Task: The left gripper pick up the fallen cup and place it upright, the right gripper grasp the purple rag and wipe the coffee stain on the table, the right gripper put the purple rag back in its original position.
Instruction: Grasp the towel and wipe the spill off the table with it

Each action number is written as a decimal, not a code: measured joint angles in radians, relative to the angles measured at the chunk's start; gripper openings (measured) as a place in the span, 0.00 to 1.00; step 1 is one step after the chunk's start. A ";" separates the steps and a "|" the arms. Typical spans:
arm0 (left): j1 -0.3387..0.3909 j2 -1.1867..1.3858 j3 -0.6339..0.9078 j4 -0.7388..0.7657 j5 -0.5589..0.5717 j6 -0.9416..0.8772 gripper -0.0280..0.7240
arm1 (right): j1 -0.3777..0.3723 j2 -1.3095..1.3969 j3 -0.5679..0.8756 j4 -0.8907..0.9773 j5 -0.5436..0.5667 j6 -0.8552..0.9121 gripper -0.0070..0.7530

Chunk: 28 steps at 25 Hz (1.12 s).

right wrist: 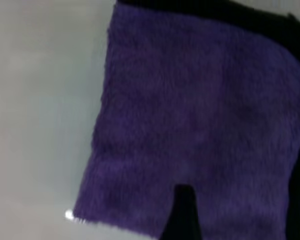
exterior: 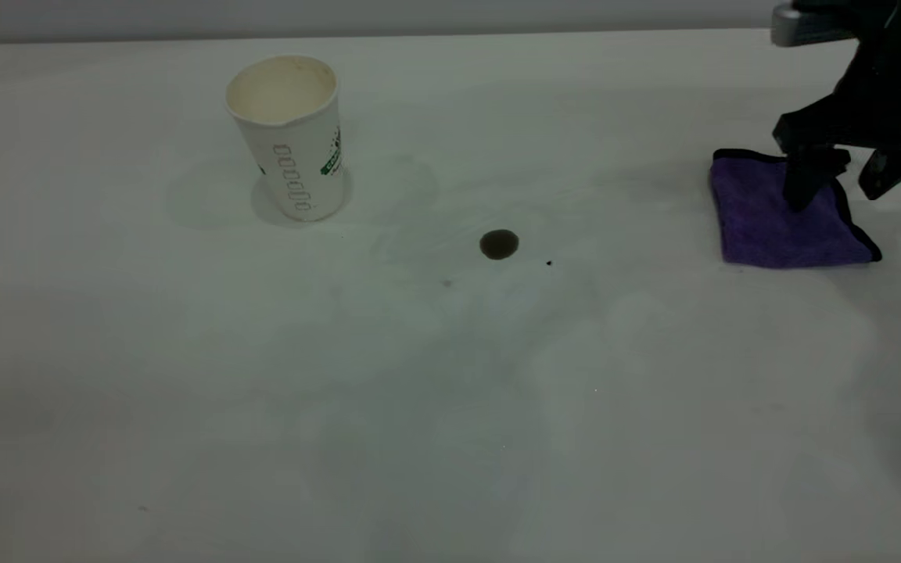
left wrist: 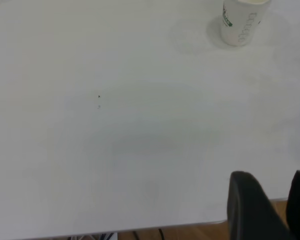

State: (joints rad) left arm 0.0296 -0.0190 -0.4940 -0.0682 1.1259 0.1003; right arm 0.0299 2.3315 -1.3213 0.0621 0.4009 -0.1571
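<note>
The cup [exterior: 288, 137] stands upright at the table's [exterior: 450, 407] far left, its cream inside showing; it also shows in the left wrist view [left wrist: 241, 21]. The coffee stain [exterior: 499, 244] is a small dark brown spot near the table's middle. The purple rag [exterior: 787, 215] lies flat at the right. My right gripper [exterior: 841, 188] is open, low over the rag, with one finger [exterior: 806, 184] on the cloth and the other past its right edge. The right wrist view shows only one finger, over the rag [right wrist: 200, 125]. My left gripper [left wrist: 270, 175] is open and empty, far back from the cup.
A tiny black speck [exterior: 549, 263] lies just right of the stain. In the left wrist view the table's edge [left wrist: 155, 227] runs near my left gripper, with brown floor beyond it.
</note>
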 joint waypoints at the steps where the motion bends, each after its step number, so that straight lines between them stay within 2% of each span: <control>1: 0.000 0.000 0.000 0.000 0.000 0.000 0.38 | 0.001 0.011 -0.011 0.000 0.000 0.000 0.94; 7: 0.000 0.000 0.000 0.000 0.000 0.000 0.38 | 0.030 0.081 -0.069 -0.002 0.000 -0.038 0.90; 10: 0.000 0.000 0.000 0.000 0.000 0.000 0.38 | 0.041 0.114 -0.096 -0.004 0.008 -0.045 0.81; 13: 0.000 0.000 0.000 0.000 0.001 0.000 0.38 | 0.040 0.130 -0.116 0.019 0.025 -0.048 0.62; 18: 0.000 0.000 0.000 0.000 0.001 0.000 0.38 | 0.044 0.136 -0.127 0.109 0.047 -0.096 0.15; 19: 0.000 0.000 0.000 0.000 0.001 0.000 0.38 | 0.050 0.136 -0.131 0.118 0.053 -0.123 0.11; 22: 0.000 0.000 0.000 0.000 0.001 0.000 0.38 | 0.094 0.137 -0.157 0.161 0.094 -0.172 0.08; 28: 0.000 0.000 0.000 0.000 0.001 0.000 0.38 | 0.269 0.128 -0.287 0.207 0.212 -0.183 0.08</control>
State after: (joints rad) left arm 0.0296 -0.0190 -0.4940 -0.0682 1.1268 0.1003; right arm 0.2992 2.4592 -1.6087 0.2688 0.6126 -0.3405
